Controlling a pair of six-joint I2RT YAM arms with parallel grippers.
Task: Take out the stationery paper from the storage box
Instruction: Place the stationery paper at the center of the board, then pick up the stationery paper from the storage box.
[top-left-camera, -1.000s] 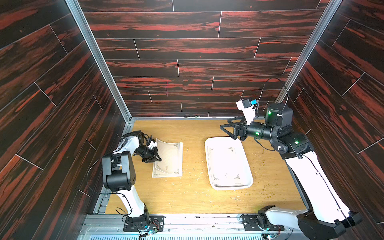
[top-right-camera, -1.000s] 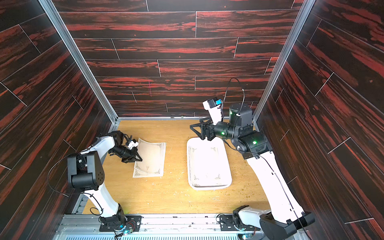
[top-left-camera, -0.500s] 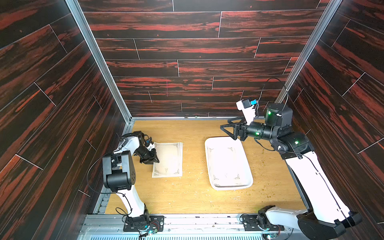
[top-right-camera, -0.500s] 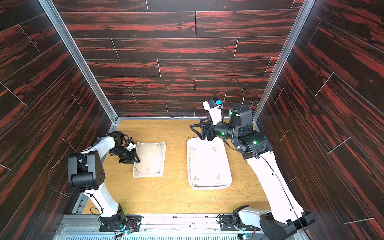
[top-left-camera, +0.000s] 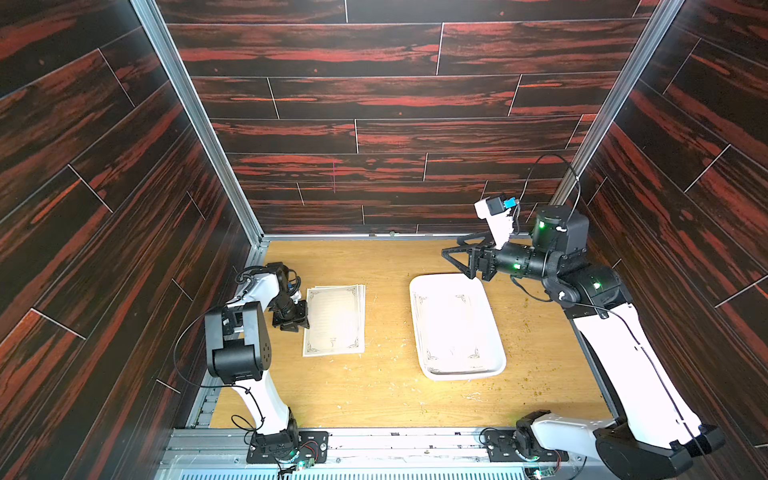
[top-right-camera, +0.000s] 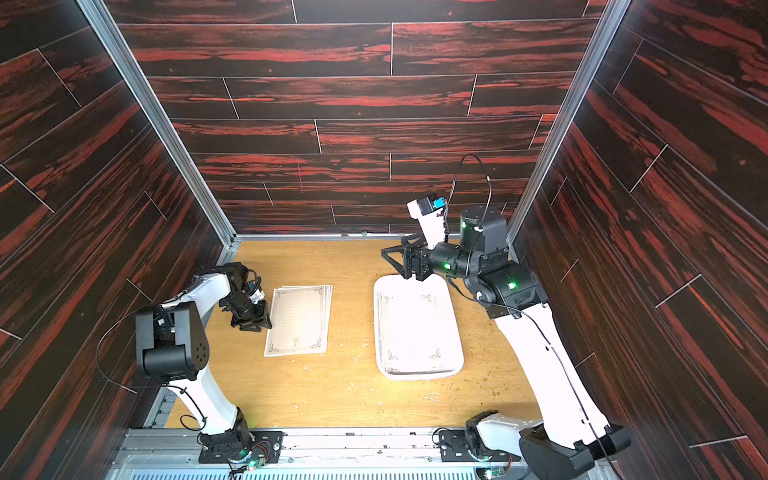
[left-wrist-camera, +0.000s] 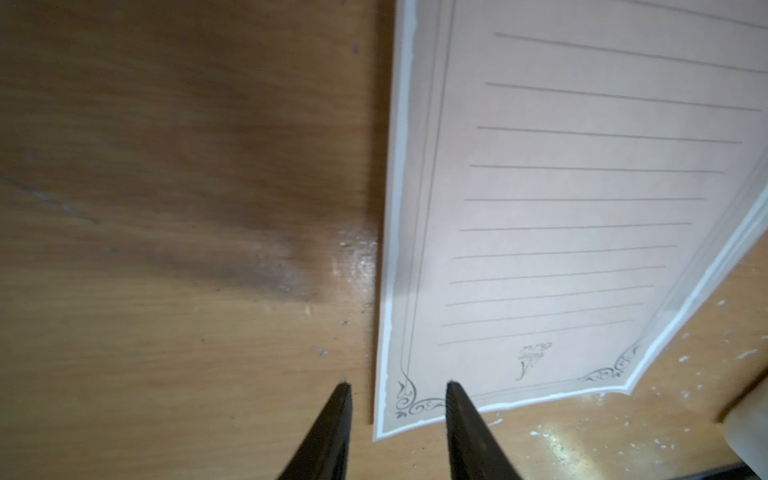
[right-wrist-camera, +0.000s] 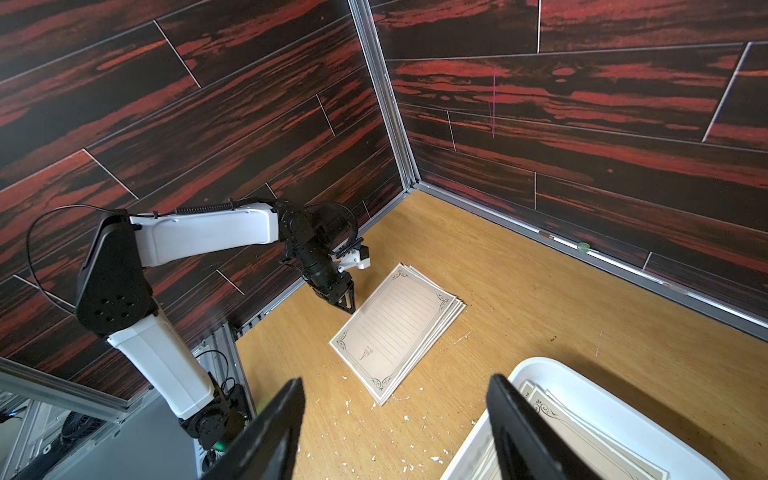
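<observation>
Left wrist view: my left gripper (left-wrist-camera: 397, 386), jaws partly apart and empty, straddles a corner of the stationery paper (left-wrist-camera: 561, 208) stacked flat on the table (left-wrist-camera: 166, 208). I should lift straight up so no sheet drags. My right gripper (right-wrist-camera: 395, 378) hovers wide open, empty, above the far end of the storage box (right-wrist-camera: 602, 403), where more sheets (right-wrist-camera: 582, 446) wait.

Left arm (top-left-camera: 266, 399) and right arm (top-left-camera: 623, 365) match: white link shells, black joint housings (top-left-camera: 237, 340). Green lights (top-left-camera: 515, 266) glow behind the right gripper (right-wrist-camera: 395, 380); above it, a white camera mount (top-left-camera: 496, 224), blue tag (top-left-camera: 510, 204), thin black cable (top-left-camera: 552, 155). Like it, the left gripper (left-wrist-camera: 397, 386) has 2 black tapering fingers (left-wrist-camera: 332, 428).
</observation>
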